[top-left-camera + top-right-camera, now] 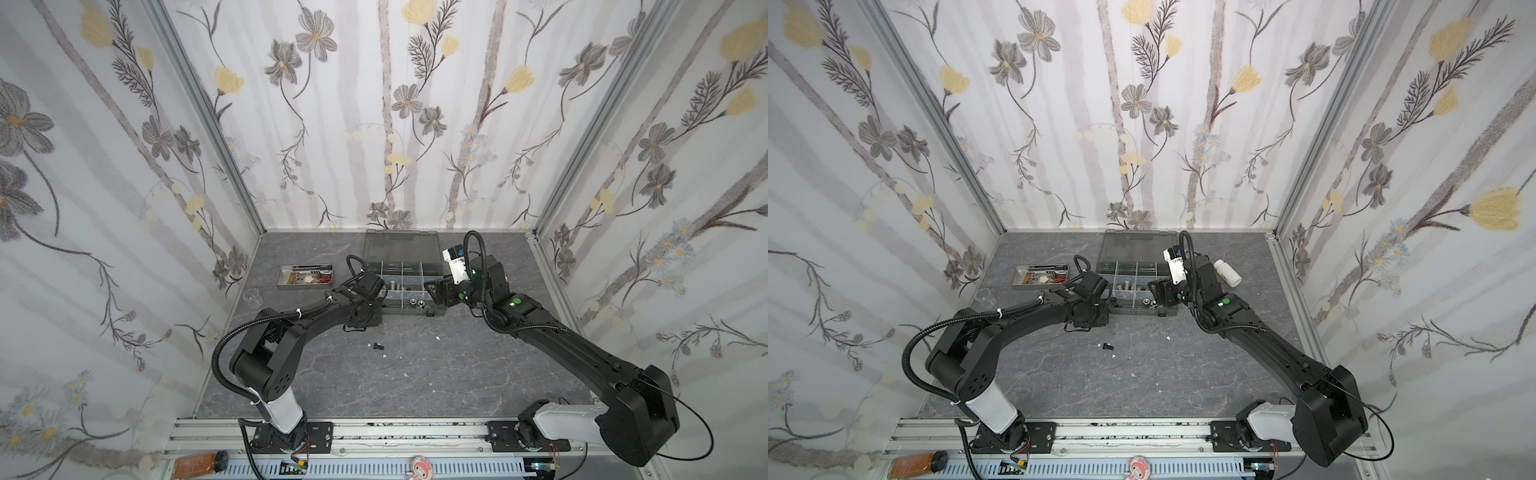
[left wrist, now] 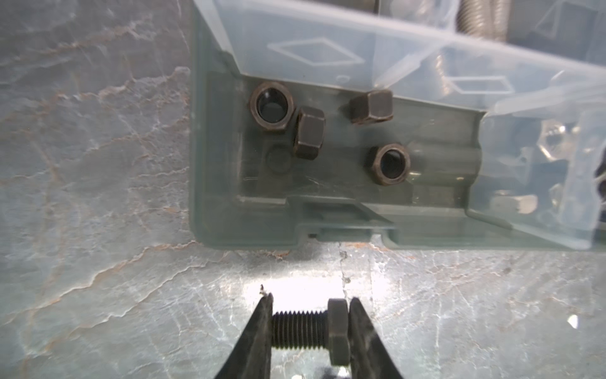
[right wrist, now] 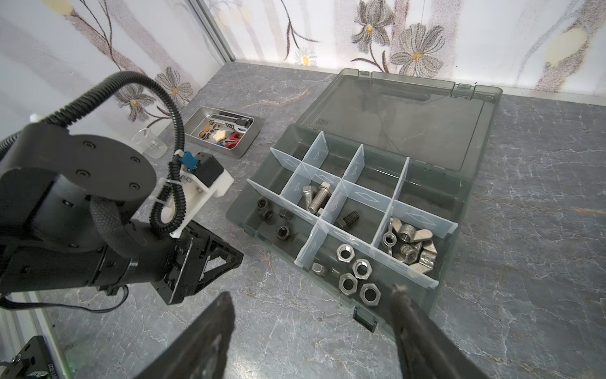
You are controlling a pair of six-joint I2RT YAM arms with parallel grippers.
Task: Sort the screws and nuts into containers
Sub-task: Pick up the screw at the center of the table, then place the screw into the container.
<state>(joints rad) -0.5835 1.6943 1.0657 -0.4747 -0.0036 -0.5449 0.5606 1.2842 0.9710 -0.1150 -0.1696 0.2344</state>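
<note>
grey marbled tabletop (image 1: pixel 436 374) inside a flower-papered booth carries the open organizer box (image 3: pixel 454 249), which sits at the centre of the frame in both top views. its compartments already hold black hex nuts (image 3: pixel 272 216), silver hex bolts (image 3: pixel 313 197), one black bolt (image 3: pixel 347 218), silver nuts (image 3: pixel 357 272) and wing nuts (image 3: pixel 410 242).

the left gripper (image 2: pixel 311 300) is clamped on a black screw (image 2: pixel 305 331), head against one finger, just outside the box corner that holds the black hex nuts. the right gripper (image 3: pixel 311 292) stands wide apart and empty by the box's front edge, near the silver nuts. a loose black screw (image 1: pixel 377 346) lies on the table below the box in a top view.

sorting looks nearly finished: only the held screw and the loose one seem left.
</note>
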